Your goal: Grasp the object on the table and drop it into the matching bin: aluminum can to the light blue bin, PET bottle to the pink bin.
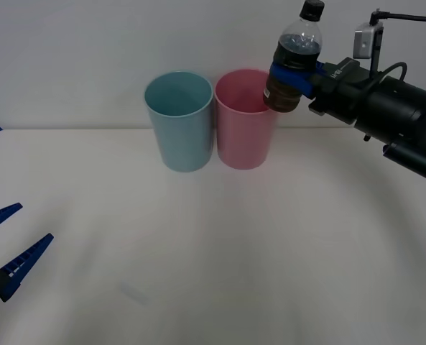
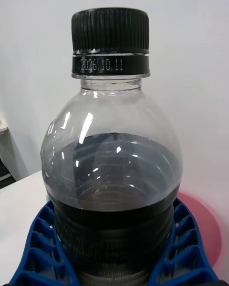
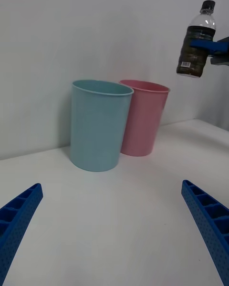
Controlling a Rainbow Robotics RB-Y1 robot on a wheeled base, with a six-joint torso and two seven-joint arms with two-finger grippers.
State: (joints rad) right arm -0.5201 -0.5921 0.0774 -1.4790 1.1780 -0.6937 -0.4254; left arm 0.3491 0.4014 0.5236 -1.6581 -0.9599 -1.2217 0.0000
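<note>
White table (image 1: pixel 213 251), light blue bin (image 1: pixel 179 121) touching pink bin (image 1: pixel 245 118) at back, right gripper (image 1: pixel 293 77) pinching PET bottle (image 1: pixel 294 61) upright in air above pink bin's right rim, left gripper (image 1: pixel 8 248) spread wide, low at near left

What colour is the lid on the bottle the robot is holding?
Black. The PET bottle in the right gripper has a ribbed black cap, clearest in the right wrist view.

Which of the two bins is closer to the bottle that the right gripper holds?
The pink bin: the PET bottle, held up by the right gripper, hangs by its rim. The light blue bin stands beyond it, farther left.
</note>
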